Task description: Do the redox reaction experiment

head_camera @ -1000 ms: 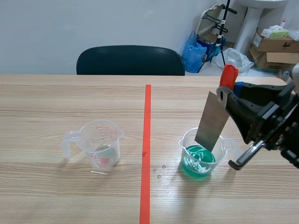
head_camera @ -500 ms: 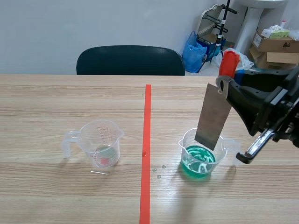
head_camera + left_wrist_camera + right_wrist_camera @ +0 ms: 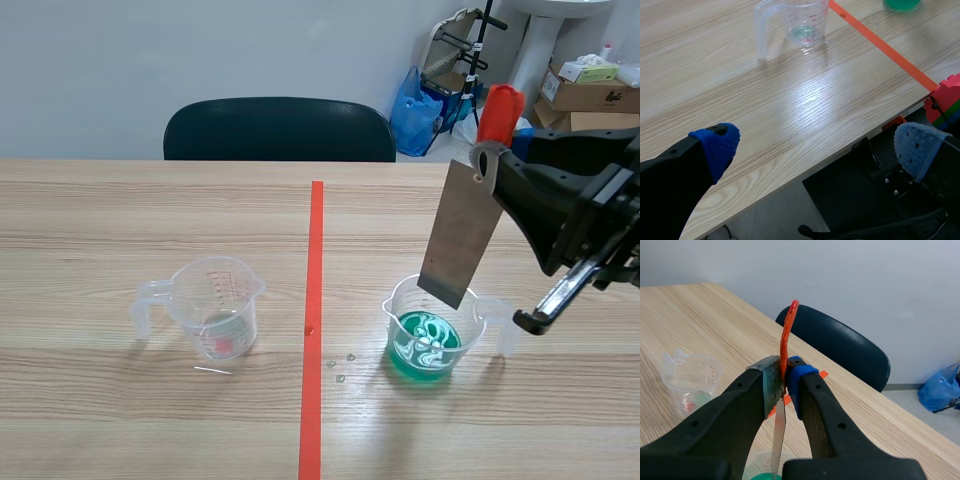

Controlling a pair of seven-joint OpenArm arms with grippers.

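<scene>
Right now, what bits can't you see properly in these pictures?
Right wrist view: the metal plate runs down between the right gripper's fingers, and the picture's bottom edge cuts off its lower end.
Left wrist view: the cup of green liquid is cut off by the edge, and only a sliver shows.
Scene view: the printed marks on the clear measuring cup are too small to read.

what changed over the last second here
The right claw, shut on the grey metal sheet with the red handle, raised it slightly; its lower edge still hangs at the mouth of the clear plastic cup of green liquid. That cup and the clear measuring cup stayed put.
</scene>
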